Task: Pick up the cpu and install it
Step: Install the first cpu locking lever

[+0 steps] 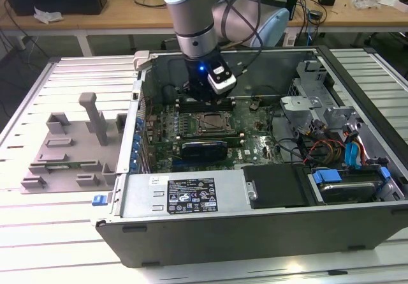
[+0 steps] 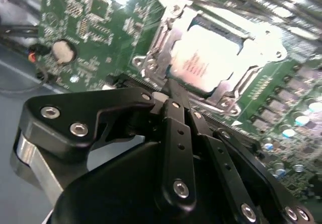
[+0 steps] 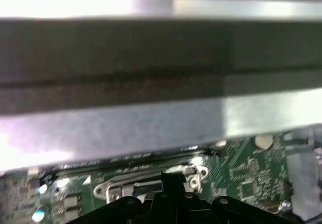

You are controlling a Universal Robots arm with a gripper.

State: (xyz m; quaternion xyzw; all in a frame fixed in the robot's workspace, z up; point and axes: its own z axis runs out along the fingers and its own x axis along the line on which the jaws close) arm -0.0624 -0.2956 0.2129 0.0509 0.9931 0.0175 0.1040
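1. My pincer [image 1: 205,99] hangs inside the open computer case [image 1: 255,233], in the upper middle of the exterior view, just above the motherboard [image 1: 255,145].
2. In the second wrist view my pincer [image 2: 170,87] shows as black linkages filling the lower half of the frame, with the fingers drawn together to a narrow tip; they look clenched with nothing between them.
3. The cpu [image 2: 214,55] sits in the upper middle of the second wrist view, its pale metal top lying flat inside the silver socket frame [image 2: 166,32].
4. My fingertip ends at the near edge of that frame; I cannot tell whether it touches it.
5. In the exterior view the socket frame [image 1: 213,123] lies at the centre of the board, just below my pincer in the frame.
6. In the first wrist view my pincer [image 3: 171,181] is at the bottom centre, with the socket frame [image 3: 151,183] right beside it and a grey case wall [image 3: 151,128] across the upper part.
7. A grey fixture tray [image 1: 64,150] rests on the tabletop [image 1: 57,233] at the exterior view's left, right beside the case.
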